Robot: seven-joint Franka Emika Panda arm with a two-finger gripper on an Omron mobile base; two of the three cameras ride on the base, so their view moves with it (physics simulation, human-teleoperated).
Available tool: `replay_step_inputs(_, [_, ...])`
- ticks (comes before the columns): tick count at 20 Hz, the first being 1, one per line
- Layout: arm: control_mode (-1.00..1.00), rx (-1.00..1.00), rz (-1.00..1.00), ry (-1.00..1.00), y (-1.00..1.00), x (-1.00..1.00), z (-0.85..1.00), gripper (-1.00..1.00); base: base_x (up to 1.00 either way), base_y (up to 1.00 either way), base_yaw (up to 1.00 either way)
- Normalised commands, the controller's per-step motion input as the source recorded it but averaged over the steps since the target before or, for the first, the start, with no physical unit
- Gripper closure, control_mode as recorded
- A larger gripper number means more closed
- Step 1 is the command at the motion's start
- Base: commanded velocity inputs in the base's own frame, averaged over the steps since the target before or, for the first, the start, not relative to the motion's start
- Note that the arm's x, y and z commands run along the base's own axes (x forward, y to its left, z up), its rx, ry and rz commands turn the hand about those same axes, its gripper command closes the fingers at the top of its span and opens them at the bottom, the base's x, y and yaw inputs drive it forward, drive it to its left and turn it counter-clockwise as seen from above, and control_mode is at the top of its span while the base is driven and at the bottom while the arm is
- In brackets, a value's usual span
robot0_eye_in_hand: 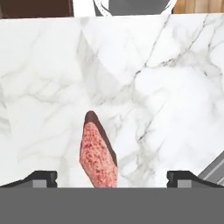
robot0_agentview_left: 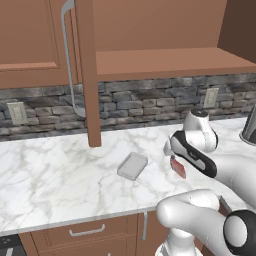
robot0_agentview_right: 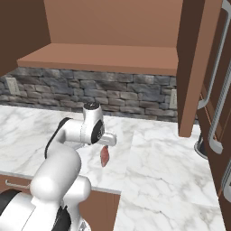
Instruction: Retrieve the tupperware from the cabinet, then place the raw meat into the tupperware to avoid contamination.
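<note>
The raw meat (robot0_eye_in_hand: 98, 153), a red-pink oblong slab, lies on the white marble counter (robot0_agentview_left: 60, 175); it also appears as the meat (robot0_agentview_left: 177, 167) and the meat (robot0_agentview_right: 104, 156) in the base views. My gripper (robot0_eye_in_hand: 112, 178) hangs right above it, open, with its fingertips (robot0_eye_in_hand: 41, 177) wide apart on either side of the slab's near end. The tupperware (robot0_agentview_left: 132, 166), a translucent shallow box, rests on the counter a little left of the meat. The cabinet (robot0_agentview_left: 150, 62) above stands with its door (robot0_agentview_left: 86, 75) swung open and its shelf bare.
A dark metal vessel (robot0_agentview_left: 249, 125) stands at the counter's right end, also seen as the vessel (robot0_agentview_right: 200, 149). Wall outlets (robot0_agentview_left: 16, 112) sit on the stone backsplash. The open door's lower edge hangs over the counter left of the tupperware. Drawers (robot0_agentview_left: 87, 231) lie under the counter edge.
</note>
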Motion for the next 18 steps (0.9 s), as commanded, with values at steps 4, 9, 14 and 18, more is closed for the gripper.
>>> replay_step_inputs(4, [-1.0, 0.0, 0.07, 0.01, -0.06, 0.03, -0.24, -1.0, 0.0, 0.0, 0.0])
replay_step_inputs(9, [-1.0, 0.0, 0.08, -0.01, -0.21, 0.1, -0.35, -1.0, 0.0, 0.0, 0.0])
replay_step_inputs(14, [-1.0, 0.0, 0.05, -0.02, -0.15, 0.04, -0.27, -1.0, 0.0, 0.0, 0.0])
replay_step_inputs(18, [-1.0, -0.01, 0.01, 0.0, 0.0, 0.02, -0.3, -1.0, 0.0, 0.0, 0.0])
